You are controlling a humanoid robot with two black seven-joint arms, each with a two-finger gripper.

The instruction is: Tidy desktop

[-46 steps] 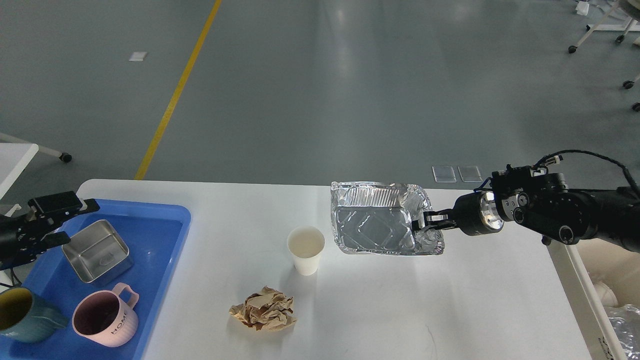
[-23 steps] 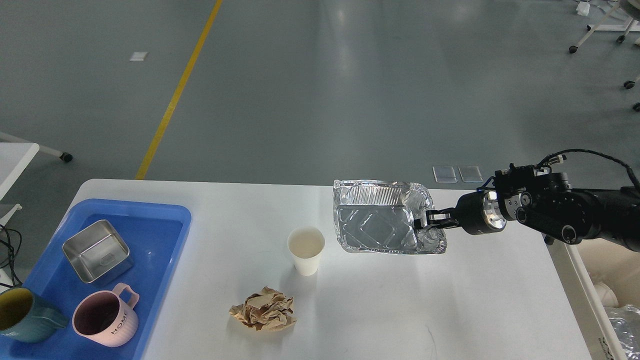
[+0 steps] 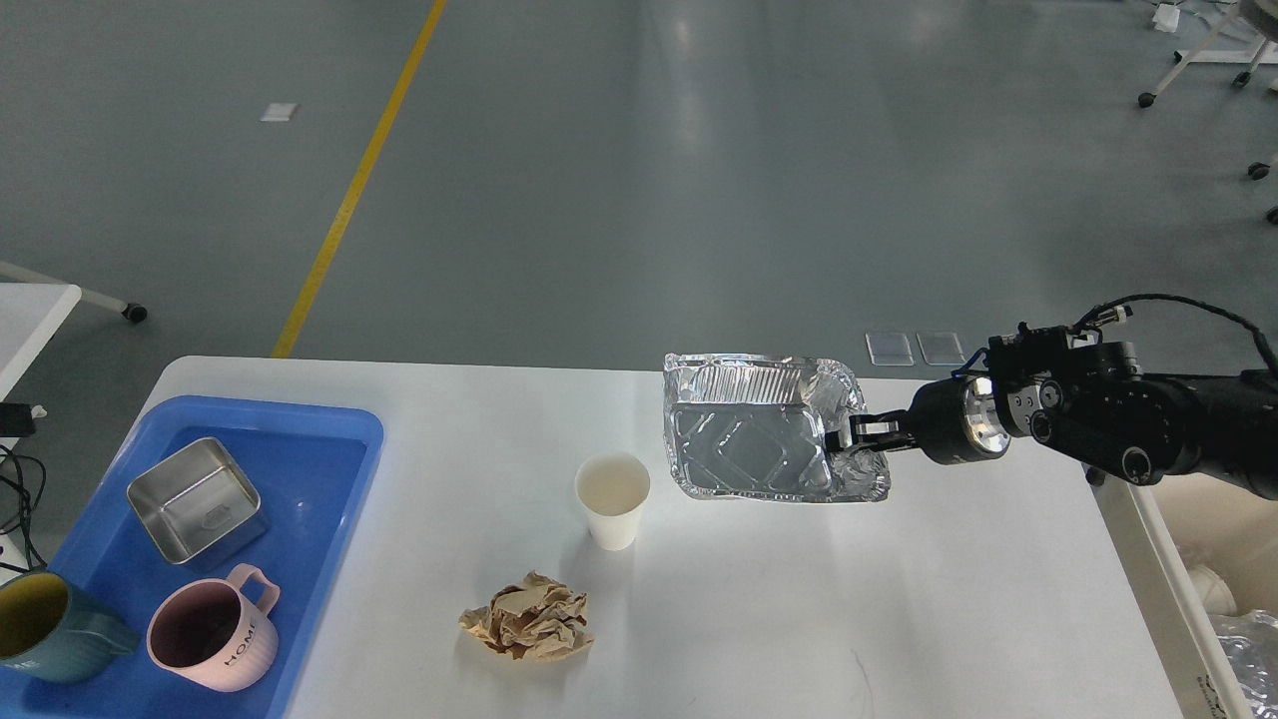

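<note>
Right gripper (image 3: pixel 849 436), arm stretched in level from the right edge, pinches the crumpled right rim of a foil tray (image 3: pixel 759 444) above the white bench (image 3: pixel 759 609), which fills the lower view.

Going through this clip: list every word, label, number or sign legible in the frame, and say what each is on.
"HOME": printed down the side of the pink mug in the blue tray.
A small dark mark at the lower right edge beside the desktop: too small to read.
Nothing readable on the paper cup, foil container, steel box or teal mug.
</note>
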